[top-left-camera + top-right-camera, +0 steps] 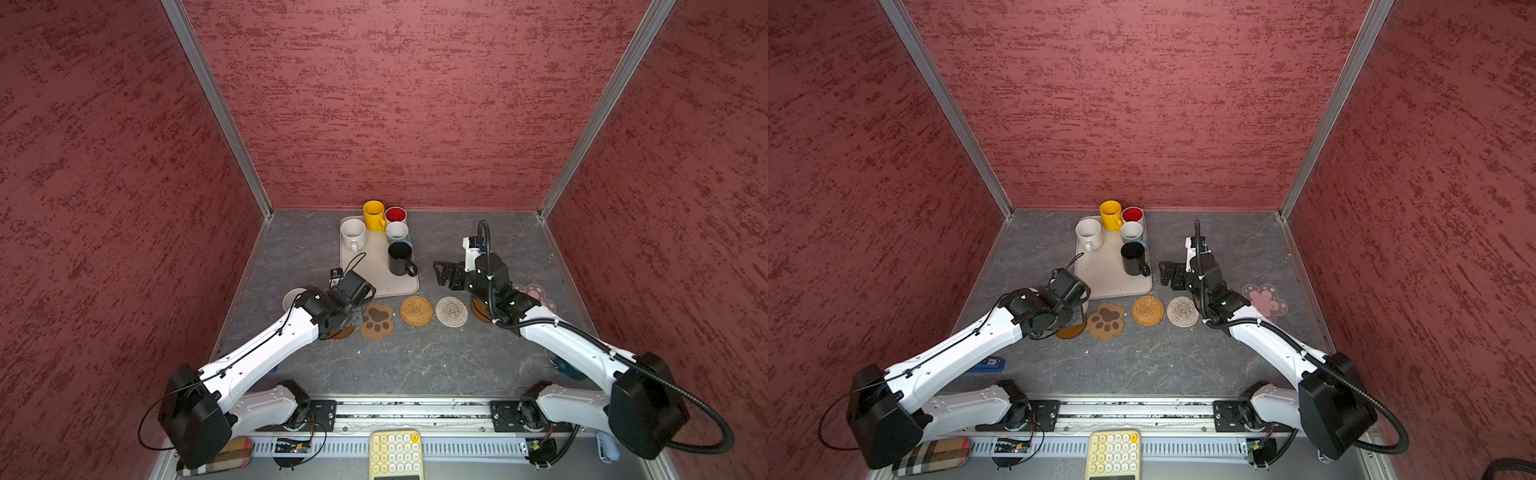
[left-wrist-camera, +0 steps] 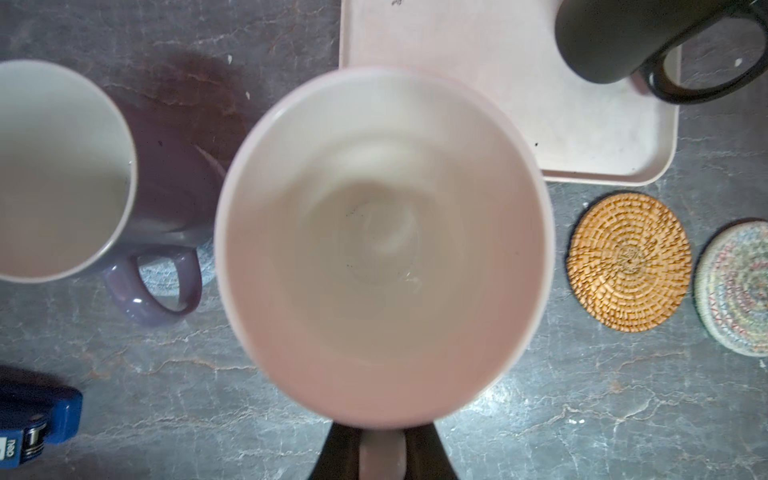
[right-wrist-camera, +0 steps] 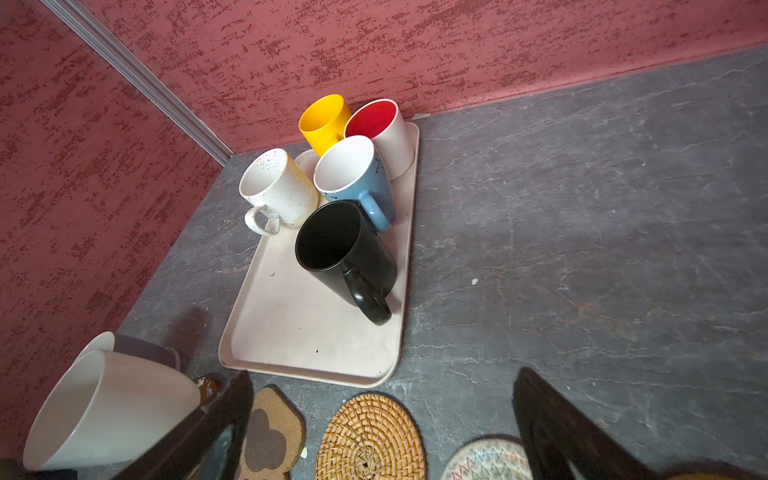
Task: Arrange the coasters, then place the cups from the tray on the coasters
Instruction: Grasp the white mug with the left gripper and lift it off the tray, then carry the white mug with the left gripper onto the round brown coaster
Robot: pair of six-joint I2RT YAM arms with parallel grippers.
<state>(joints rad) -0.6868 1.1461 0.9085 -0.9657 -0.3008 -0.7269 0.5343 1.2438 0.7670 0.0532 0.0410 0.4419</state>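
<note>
Furthest left, just beside the left pincer, a lilac cup sits on a grey woven coaster. The left pincer is clenched on the handle of a pale cup, mouth up. Gripping the handle leaves the cup's base free to be set down. An amber-brown coaster peeks out beneath this pincer and is probably the target, though I cannot tell if the cup touches it.

To that pincer's right, three bare mats lie in a spaced row on the table, room for one cup each: a paw coaster, a rattan coaster and a whitish woven coaster. Beyond them the tray holds five cups: speckled white cup, yellow cup, red-lined cup, blue cup and black cup.

The right pincer is released, jaws wide. It faces the black cup from nearby without touching, seemingly lining up on it. Behind this pincer a second amber coaster and a pink flower coaster wait bare.
</note>
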